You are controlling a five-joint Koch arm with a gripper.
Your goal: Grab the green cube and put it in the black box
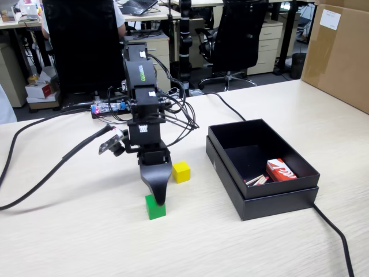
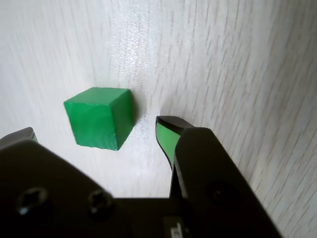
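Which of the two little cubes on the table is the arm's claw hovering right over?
The small bright-green cube: the black fingers straddle it, spread open. The same-sized yellow cube sits apart, farther back, toward the shallow black cardboard box.

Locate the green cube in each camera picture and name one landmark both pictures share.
Fixed view: the green cube sits on the table low and left of centre, right under the pincer, with the yellow cube behind it to the right.
Wrist view: the green cube lies left of centre, between the open pincer tips.
Shared landmark: the black pincer just above the cube.
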